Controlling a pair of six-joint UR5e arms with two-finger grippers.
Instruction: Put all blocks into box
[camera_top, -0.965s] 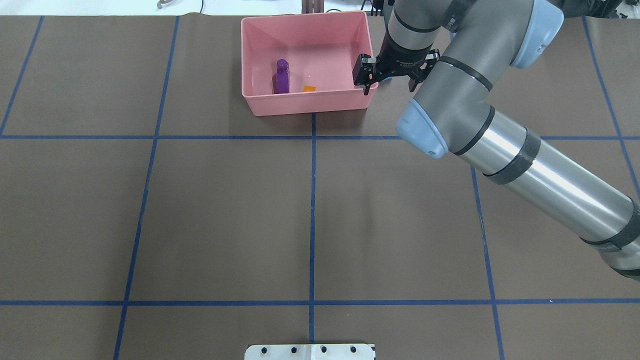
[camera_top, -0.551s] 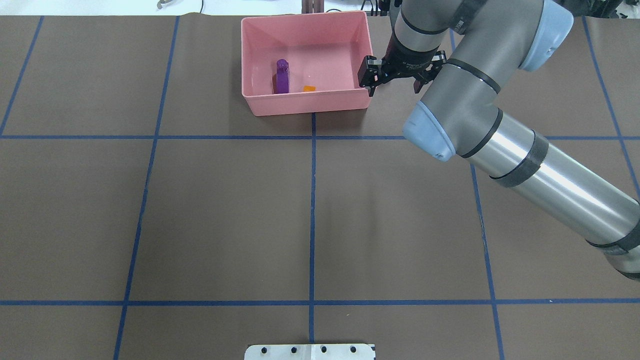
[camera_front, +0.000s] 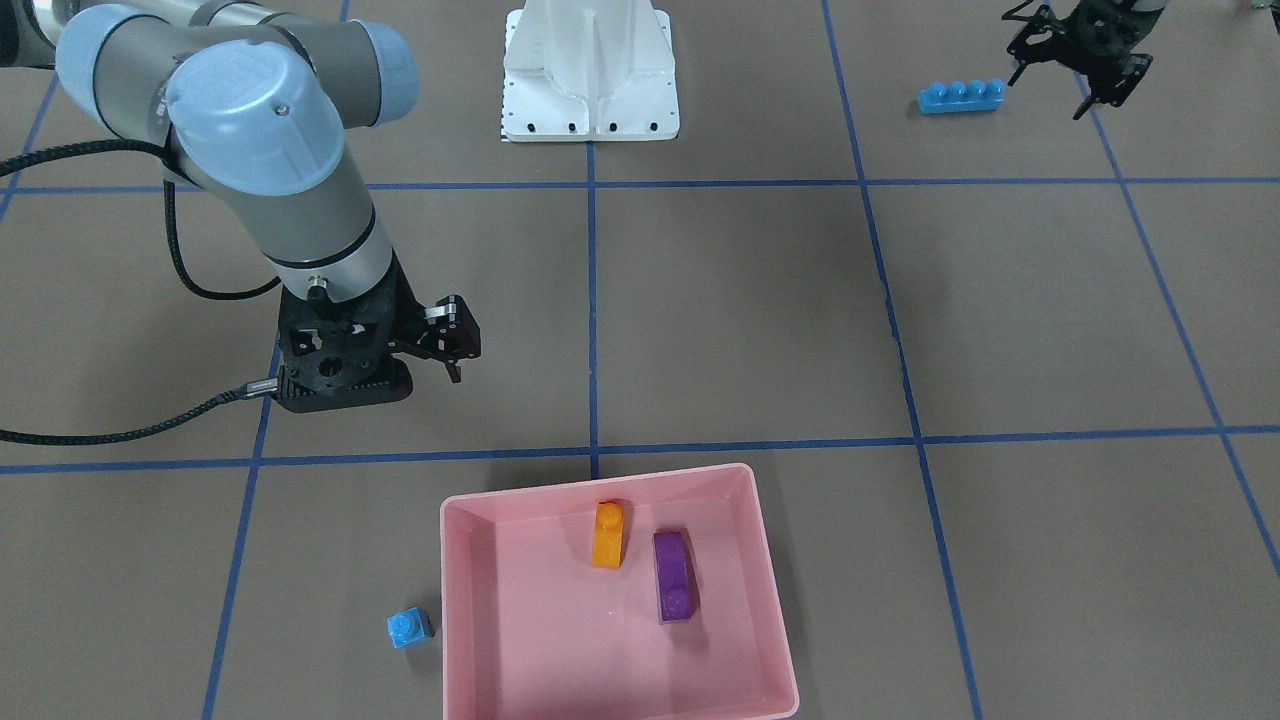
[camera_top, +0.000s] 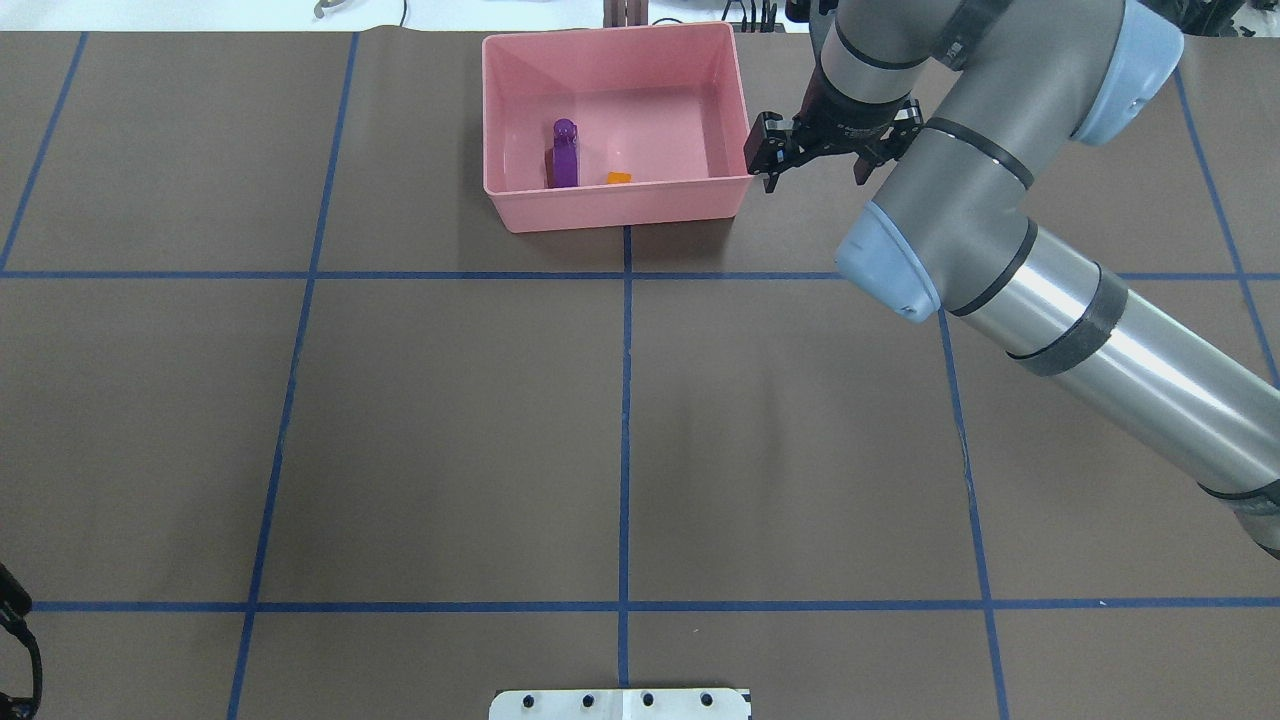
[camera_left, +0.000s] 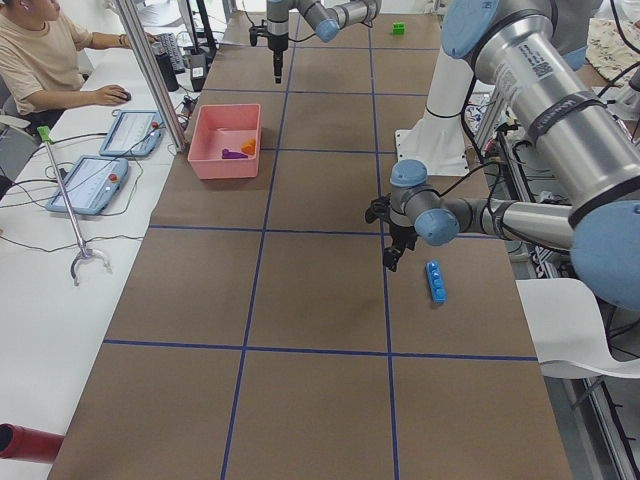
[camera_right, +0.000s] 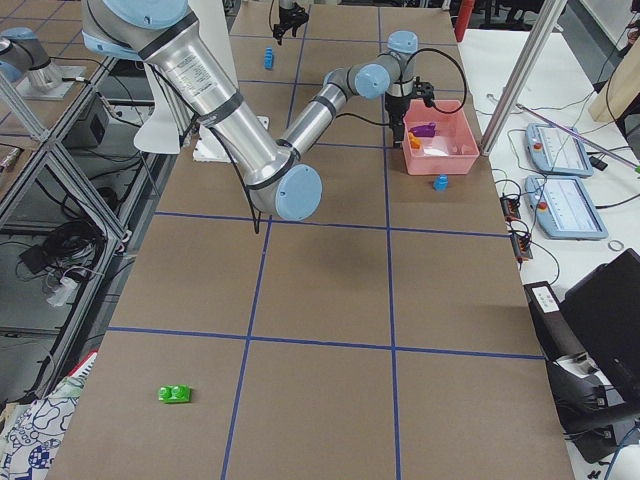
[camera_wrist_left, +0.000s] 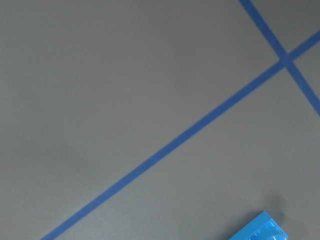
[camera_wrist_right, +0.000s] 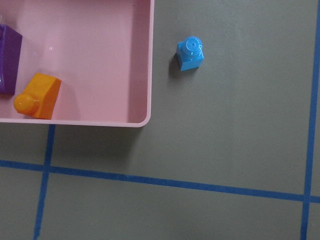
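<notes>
While the pink box sits on the brown desk toward the edge far from the robot, only two of the blocks lie inside it. These are the orange block and the purple block, close together on its floor; I cannot tell whether they touch. The tiny blue cube stands stud up on the desk just outside the box, beside the wall on the robot's right and not touching it. The right tool hangs above the desk outside the box, near the box's corner on the robot's side. Its fingers are spread apart with nothing between them, and the right wrist view looks straight down on that corner and the cube. The long blue brick lies flat on the desk on the robot's left, well apart from the box. The left tool hovers just beside one end of that brick, clear of it, its fingers seemingly released and empty. The green block lies alone toward the robot's right end of the desk, well apart from everything else.
</notes>
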